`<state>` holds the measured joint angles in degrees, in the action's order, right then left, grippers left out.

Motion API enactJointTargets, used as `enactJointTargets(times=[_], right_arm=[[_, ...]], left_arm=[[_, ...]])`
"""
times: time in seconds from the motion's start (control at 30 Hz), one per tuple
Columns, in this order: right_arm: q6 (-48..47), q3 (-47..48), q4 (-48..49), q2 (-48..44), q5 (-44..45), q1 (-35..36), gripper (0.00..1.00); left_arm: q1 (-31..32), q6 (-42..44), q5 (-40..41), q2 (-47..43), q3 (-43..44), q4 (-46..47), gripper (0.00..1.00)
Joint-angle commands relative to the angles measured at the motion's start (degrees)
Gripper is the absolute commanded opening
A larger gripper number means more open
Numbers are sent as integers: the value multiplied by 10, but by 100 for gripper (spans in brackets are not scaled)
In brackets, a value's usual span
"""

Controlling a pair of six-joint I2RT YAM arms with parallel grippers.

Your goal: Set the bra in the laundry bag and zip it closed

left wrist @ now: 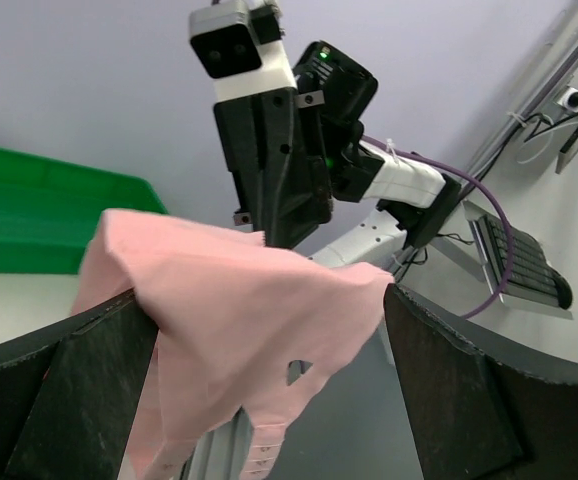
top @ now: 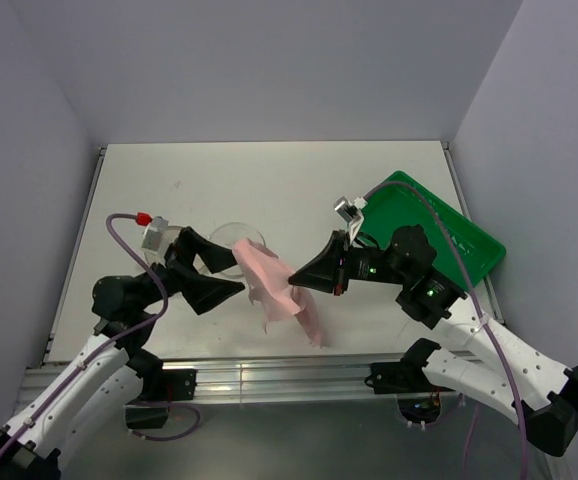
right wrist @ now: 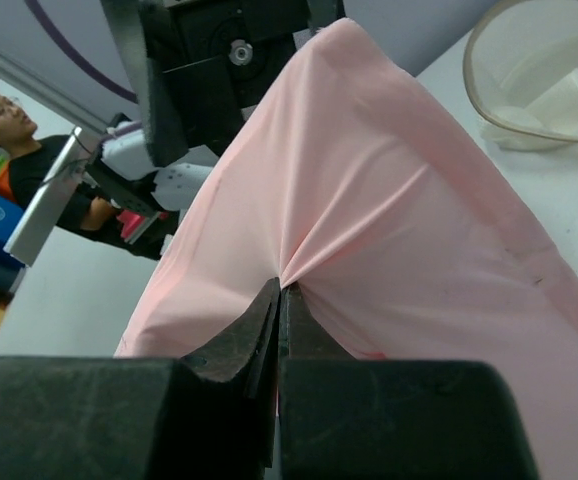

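Observation:
The pale pink bra (top: 281, 290) hangs in the air between my two grippers, its lower end reaching toward the table's front edge. My right gripper (top: 302, 279) is shut on a pinch of its fabric (right wrist: 281, 283). My left gripper (top: 239, 277) is open, with the bra (left wrist: 239, 310) spread between its fingers (left wrist: 64, 395), resting on one tip and touching the other. The round mesh laundry bag (top: 231, 238) lies on the table behind the bra, partly hidden by my left gripper. It also shows in the right wrist view (right wrist: 544, 75), lying open with a pale rim.
A green rectangular tray (top: 444, 225) sits at the right, behind my right arm. The metal rail of the table's front edge (top: 269, 375) runs below the hanging bra. Walls close in the back and both sides.

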<state>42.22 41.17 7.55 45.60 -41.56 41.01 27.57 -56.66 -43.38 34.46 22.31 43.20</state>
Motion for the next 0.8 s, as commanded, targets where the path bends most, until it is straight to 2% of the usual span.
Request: enactJointTargets(times=[0.0, 0.3, 0.37, 0.43, 0.5, 0.53, 0.57, 0.67, 0.7, 0.77], right_arm=[[-42, 22, -17, 10, 7, 5, 0], [-100, 45, -71, 22, 5, 18, 0], [-111, 51, -88, 24, 10, 21, 0], [-119, 55, -98, 26, 15, 21, 0], [-124, 60, -109, 28, 19, 21, 0], [-129, 63, -112, 30, 24, 22, 0], [-131, 68, -115, 30, 31, 22, 0], [-160, 91, -149, 34, 54, 22, 0], [-169, 98, -174, 34, 78, 22, 14], [-207, 127, -225, 26, 112, 24, 35]], left_arm=[[25, 8, 9, 12, 22, 23, 99], [52, 39, 24, 58, 48, -14, 98], [56, 42, 24, 66, 56, -16, 82], [59, 44, 25, 76, 64, -16, 50], [64, 45, 29, 76, 72, -19, 11], [65, 48, 33, 75, 74, -25, 3], [66, 50, 37, 72, 77, -30, 0], [68, 57, 66, 55, 87, -66, 0], [68, 57, 78, 42, 94, -79, 0], [69, 53, 115, 30, 100, -112, 0]])
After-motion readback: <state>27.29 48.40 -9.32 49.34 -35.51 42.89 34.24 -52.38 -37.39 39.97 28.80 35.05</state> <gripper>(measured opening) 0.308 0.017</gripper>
